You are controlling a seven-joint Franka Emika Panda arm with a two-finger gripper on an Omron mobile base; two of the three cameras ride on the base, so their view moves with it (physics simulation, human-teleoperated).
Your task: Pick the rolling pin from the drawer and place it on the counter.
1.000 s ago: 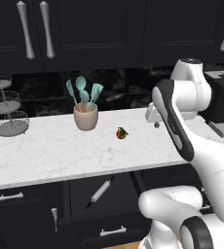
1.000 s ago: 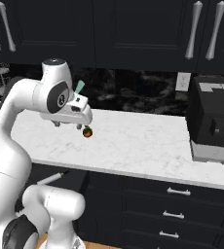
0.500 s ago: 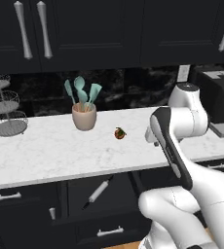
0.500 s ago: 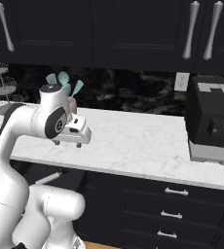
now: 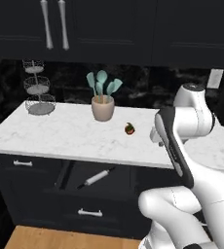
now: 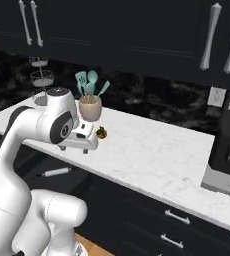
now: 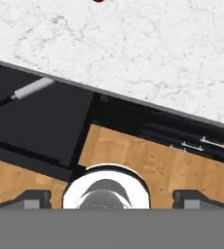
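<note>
- Left base view: drawer [image 5: 92, 182] pulled open under the front edge of the surface [image 5: 60, 136]; rolling pin [image 5: 95, 177] lies inside it, slanted.
- Hand view: rolling pin [image 7: 27, 91] in the open drawer [image 7: 41, 121], just below the surface [image 7: 133, 44] edge.
- Gripper [image 6: 83, 145] hangs over the front edge of the surface, well apart from the pin; fingers spread, holding nothing.
- Beige pot of teal spatulas [image 5: 102, 99] near the back edge; small red fruit [image 5: 129, 129] beside it.
</note>
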